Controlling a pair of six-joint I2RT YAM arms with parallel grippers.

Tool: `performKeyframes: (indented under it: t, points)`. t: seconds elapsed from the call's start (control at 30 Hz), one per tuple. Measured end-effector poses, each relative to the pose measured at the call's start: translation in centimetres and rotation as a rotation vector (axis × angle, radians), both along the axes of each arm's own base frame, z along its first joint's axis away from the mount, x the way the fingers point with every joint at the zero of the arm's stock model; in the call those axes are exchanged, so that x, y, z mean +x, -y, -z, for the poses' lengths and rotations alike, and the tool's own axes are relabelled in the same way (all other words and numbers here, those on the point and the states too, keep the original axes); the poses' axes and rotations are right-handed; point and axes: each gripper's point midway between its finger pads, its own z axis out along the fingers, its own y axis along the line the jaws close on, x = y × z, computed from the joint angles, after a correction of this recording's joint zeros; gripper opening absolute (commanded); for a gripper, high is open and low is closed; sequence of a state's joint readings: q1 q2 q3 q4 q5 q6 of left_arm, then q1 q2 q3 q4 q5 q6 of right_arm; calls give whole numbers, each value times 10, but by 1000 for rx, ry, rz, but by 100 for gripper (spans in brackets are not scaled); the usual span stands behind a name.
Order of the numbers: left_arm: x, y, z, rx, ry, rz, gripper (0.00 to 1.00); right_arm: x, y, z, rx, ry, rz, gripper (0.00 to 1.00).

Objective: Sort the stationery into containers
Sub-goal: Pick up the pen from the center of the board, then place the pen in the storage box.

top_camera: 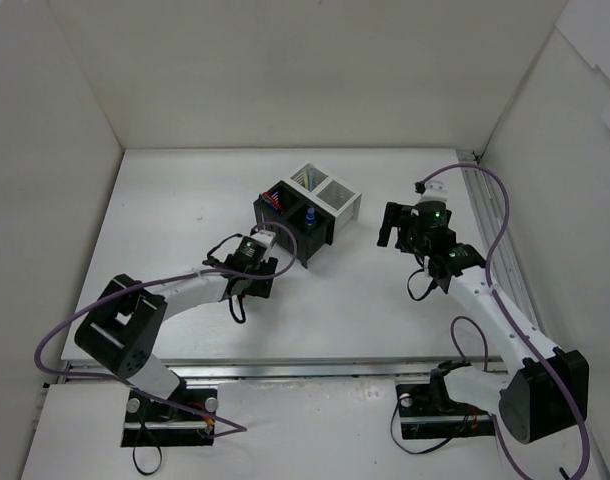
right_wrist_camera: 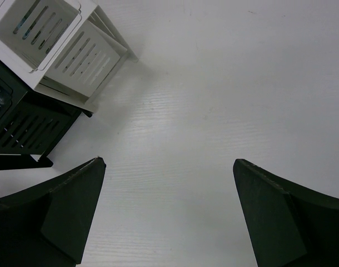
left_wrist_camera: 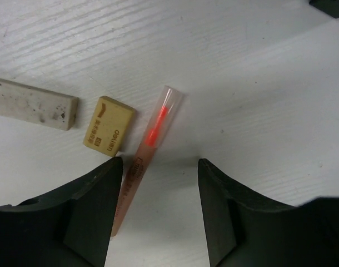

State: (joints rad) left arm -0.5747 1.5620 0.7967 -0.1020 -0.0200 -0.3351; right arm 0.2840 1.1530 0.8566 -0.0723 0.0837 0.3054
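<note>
Clear-capped slim pink pen (left_wrist_camera: 149,146) lies within spread left hand (left_wrist_camera: 159,164).

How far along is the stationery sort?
Partly done. Done: the black bins already hold pens and a blue-capped bottle. In hand: nothing gripped; the left gripper, fingers open, straddles a pink pen lying on the table. Left: that pen, a yellow eraser and a grey-white eraser beside it. The right gripper is open and empty near the bins.

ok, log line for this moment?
left tool: open, over red-tipped pen, not yet grasped | yellow eraser: beside pen | right tool: open, empty, near white bins
</note>
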Motion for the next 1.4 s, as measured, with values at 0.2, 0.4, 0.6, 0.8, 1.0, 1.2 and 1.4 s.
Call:
performKeyframes:
  t: [0.2,0.4,0.6,0.8,1.0,1.2,1.4]
  points:
    - [-9,10,1,8,-3,17,35,-4,6,-4,-20,21,13,98]
    - [-13,17,1,12,1,35,26,-4,8,-5,-31,25,15,98]
    - [2,30,0,8,17,45,4,-5,9,-2,-38,19,12,98]
    - [4,32,-4,8,20,48,0,-6,12,1,-59,16,11,98]
    - [9,23,-62,-34,158,20,0,-6,14,0,-67,20,17,98]
    - [39,18,-174,-156,461,-5,0,-7,17,-7,-61,80,31,98]
    - [117,43,-264,-245,681,-20,0,-6,25,-36,-40,222,66,98]
